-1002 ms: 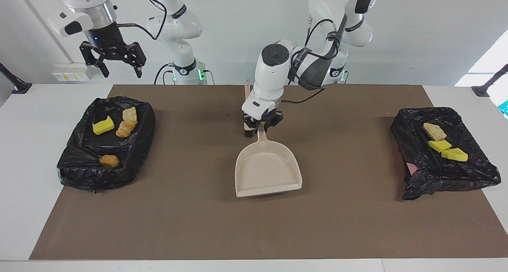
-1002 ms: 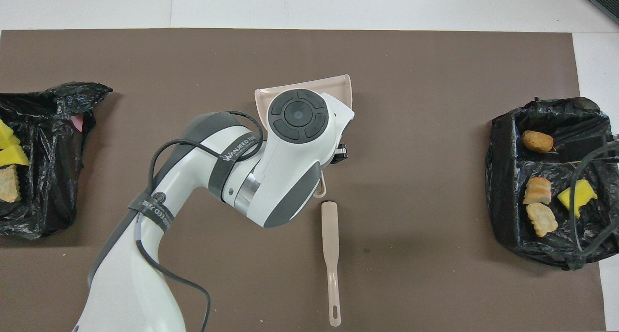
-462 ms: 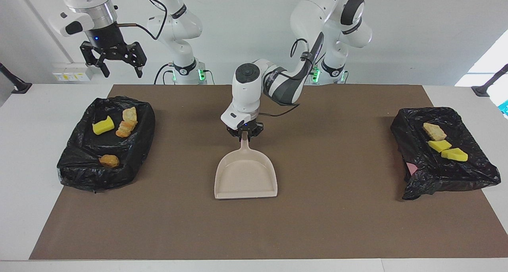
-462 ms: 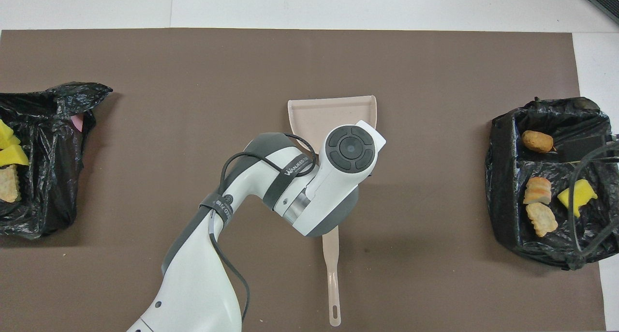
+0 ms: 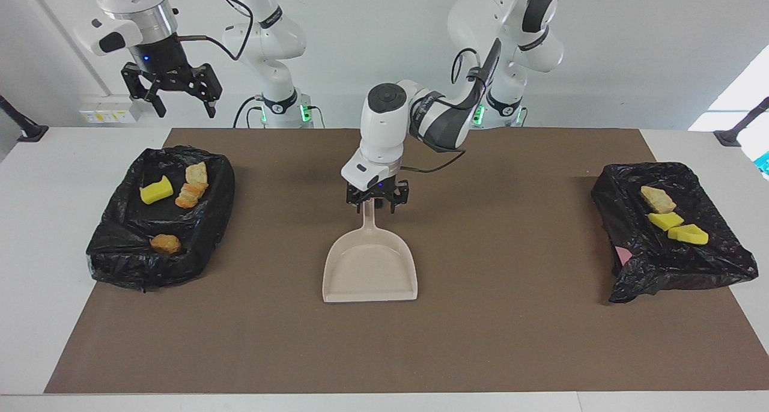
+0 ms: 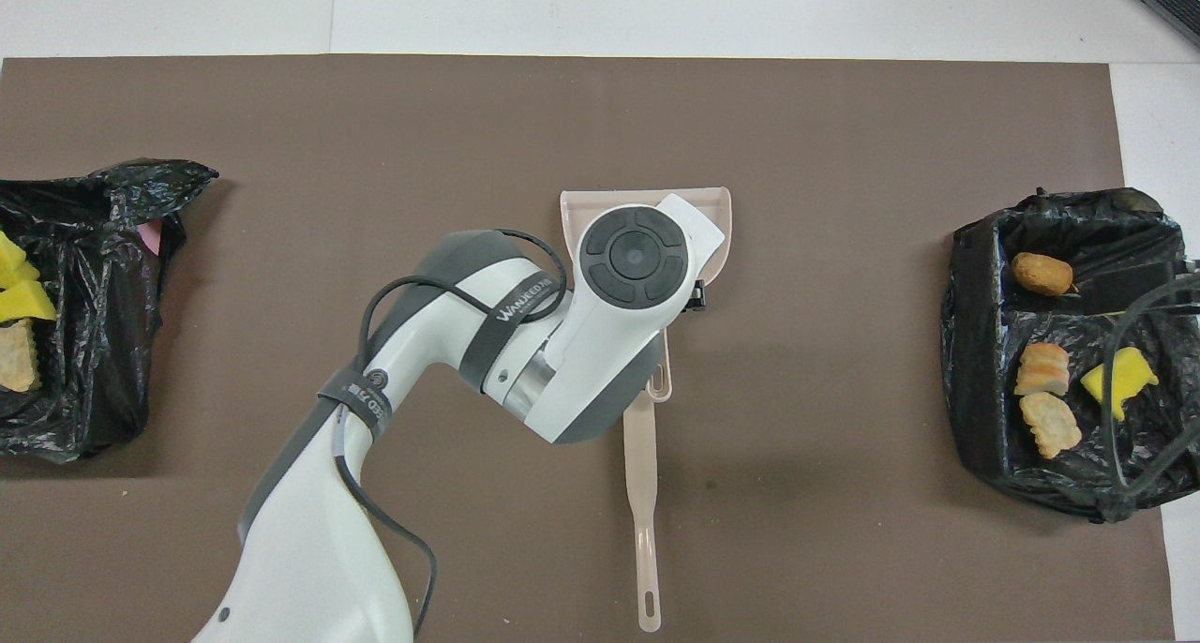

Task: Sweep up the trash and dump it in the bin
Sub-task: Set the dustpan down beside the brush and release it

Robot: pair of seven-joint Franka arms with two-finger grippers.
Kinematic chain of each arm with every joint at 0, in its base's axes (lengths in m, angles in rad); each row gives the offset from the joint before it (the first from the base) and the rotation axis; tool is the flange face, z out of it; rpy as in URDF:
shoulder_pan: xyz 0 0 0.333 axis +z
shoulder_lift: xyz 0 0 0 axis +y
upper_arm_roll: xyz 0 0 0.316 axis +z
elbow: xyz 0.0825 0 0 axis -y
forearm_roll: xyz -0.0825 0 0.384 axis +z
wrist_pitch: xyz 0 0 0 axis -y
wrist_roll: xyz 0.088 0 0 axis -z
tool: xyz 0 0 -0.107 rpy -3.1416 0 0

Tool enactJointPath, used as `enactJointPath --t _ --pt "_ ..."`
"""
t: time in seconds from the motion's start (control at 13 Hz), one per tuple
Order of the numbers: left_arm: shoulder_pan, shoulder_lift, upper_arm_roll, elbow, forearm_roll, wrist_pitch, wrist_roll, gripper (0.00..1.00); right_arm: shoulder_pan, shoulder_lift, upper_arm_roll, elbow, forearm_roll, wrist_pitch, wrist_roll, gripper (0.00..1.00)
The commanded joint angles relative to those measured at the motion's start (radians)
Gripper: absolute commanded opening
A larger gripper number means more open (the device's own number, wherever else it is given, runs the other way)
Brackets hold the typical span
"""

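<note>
The beige dustpan (image 5: pixel 369 268) lies flat on the brown mat (image 5: pixel 510 316) at mid-table; its corner shows in the overhead view (image 6: pixel 716 204). My left gripper (image 5: pixel 376 206) hangs just over the dustpan's handle, open, its fingers either side of the handle. My right gripper (image 5: pixel 177 96) is open and empty, up in the air by the bin (image 5: pixel 108 262) at the right arm's end. That bin holds a yellow lump (image 5: pixel 156 190), a beige one (image 5: pixel 196 173), an orange one (image 5: pixel 191 194) and a brown one (image 5: pixel 165 242). The other bin (image 5: pixel 661 274) holds a beige lump (image 5: pixel 658 199) and two yellow ones (image 5: pixel 665 221).
A beige flat sweeper (image 6: pixel 642 493) lies on the mat nearer to the robots than the dustpan; the left arm hides it in the facing view. Both bins are lined with black bags. A cable (image 6: pixel 1120 409) of the right arm hangs over its bin.
The left gripper carried the dustpan toward the right arm's end and set it straight. It has now opened and risen a little off the handle. The right arm has not moved.
</note>
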Motion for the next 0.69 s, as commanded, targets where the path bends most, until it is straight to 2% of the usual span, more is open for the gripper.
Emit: enactJointPath --t 0.0,0.23,0.62 --pt "0.093 -0.066 -0.003 -0.032 0.014 -0.058 0.053 1.0 -0.009 -0.012 0.003 -0.01 0.02 0.001 -0.028 1.0" --pt "0.196 -0.094 -0.002 -0.023 0.016 -0.103 0.164 1.0 -0.009 -0.012 0.003 -0.01 0.02 0.001 -0.028 1.0" --pt "0.397 -0.18 0.0 -0.021 -0.012 -0.224 0.489 1.0 -0.009 -0.012 0.003 -0.01 0.02 0.001 -0.028 1.0"
